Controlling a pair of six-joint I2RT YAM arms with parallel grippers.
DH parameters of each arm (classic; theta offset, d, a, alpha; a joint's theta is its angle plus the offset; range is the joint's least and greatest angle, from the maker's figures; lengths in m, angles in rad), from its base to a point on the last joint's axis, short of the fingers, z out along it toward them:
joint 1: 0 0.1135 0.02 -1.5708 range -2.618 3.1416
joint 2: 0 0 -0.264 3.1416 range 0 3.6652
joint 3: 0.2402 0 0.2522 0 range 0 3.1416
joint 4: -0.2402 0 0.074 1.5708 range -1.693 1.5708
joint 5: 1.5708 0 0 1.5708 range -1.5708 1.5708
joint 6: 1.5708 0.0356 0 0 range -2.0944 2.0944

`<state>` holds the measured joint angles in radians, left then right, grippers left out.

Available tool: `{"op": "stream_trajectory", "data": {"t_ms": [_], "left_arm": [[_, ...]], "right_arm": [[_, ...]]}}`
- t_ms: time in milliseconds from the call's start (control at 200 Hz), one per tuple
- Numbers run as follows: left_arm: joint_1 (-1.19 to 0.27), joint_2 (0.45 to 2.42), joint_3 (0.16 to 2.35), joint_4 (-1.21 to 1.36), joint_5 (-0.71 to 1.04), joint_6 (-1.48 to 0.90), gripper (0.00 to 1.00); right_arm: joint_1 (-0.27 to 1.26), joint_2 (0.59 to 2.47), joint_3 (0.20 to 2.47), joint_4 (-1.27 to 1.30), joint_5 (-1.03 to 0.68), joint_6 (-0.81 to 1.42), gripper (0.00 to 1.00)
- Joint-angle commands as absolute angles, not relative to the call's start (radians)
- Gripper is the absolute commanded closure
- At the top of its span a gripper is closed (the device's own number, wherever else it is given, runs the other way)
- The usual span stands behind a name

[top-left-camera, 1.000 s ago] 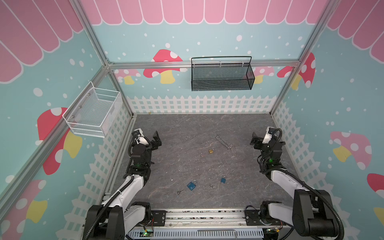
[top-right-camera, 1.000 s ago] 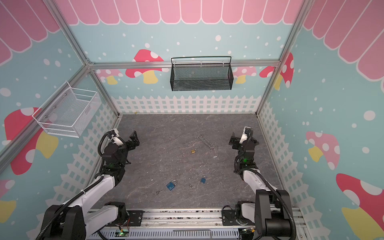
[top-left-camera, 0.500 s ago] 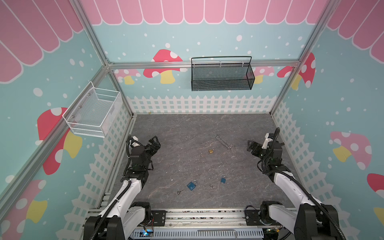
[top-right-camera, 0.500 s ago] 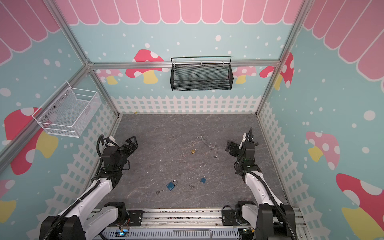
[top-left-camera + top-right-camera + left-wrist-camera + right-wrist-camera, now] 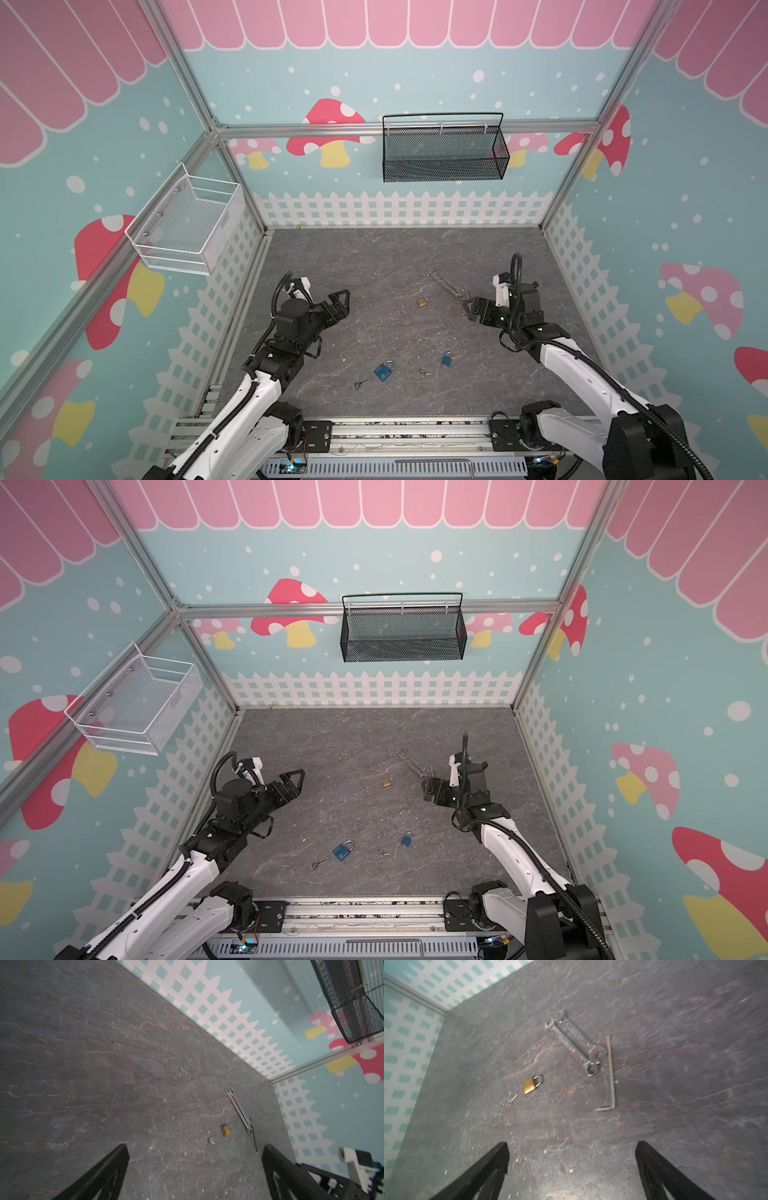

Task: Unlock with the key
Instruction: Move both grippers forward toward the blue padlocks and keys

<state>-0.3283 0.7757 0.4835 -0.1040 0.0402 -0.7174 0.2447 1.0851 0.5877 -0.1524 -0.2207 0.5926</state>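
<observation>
**Change of state.** Compared with 1 second ago, both arms sit lower and reach further inward over the floor (image 5: 374, 257). The left gripper (image 5: 341, 302) and the right gripper (image 5: 470, 308) are spread wide and hold nothing. Judgement: the approach is in progress, and no key has been picked up yet.

**Task items.**
- All 3 padlocks lie on the floor.
- The brass padlock (image 5: 422, 302) lies near the wrenches (image 5: 444, 284) and is the closest to the right gripper.
- The large blue padlock (image 5: 384, 371) and the small blue padlock (image 5: 446, 359) lie toward the front.
- 1 key (image 5: 360, 383) lies just beside the large blue padlock.
- A second key (image 5: 424, 373) lies between the 2 blue padlocks.

**Containers.** The black basket (image 5: 442, 164) on the back wall and the white basket (image 5: 187, 226) on the left wall both appear empty.
</observation>
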Motion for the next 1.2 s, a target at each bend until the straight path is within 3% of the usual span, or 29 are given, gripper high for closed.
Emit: {"op": "stream_trajectory", "data": {"t_ms": [0, 430, 595, 921, 1196], "left_arm": [[-0.404, 0.732, 0.497, -0.222, 0.015, -0.715, 0.00], [-0.742, 0.739, 0.513, -0.278, -0.106, -0.826, 0.00], [-0.825, 0.752, 0.512, -0.271, -0.167, -0.890, 0.00], [-0.834, 0.758, 0.528, -0.351, -0.193, -0.902, 0.00], [-0.834, 0.776, 0.552, -0.409, -0.190, -0.891, 0.00]], "right_arm": [[0.321, 1.083, 0.622, -0.282, -0.233, 0.624, 0.02], [0.703, 1.053, 0.635, -0.441, -0.126, 0.842, 0.00], [0.854, 1.102, 0.643, -0.420, -0.096, 0.939, 0.06], [0.978, 1.281, 0.697, -0.322, -0.080, 0.931, 0.17], [0.986, 1.356, 0.721, -0.304, -0.063, 0.828, 0.34]]}}
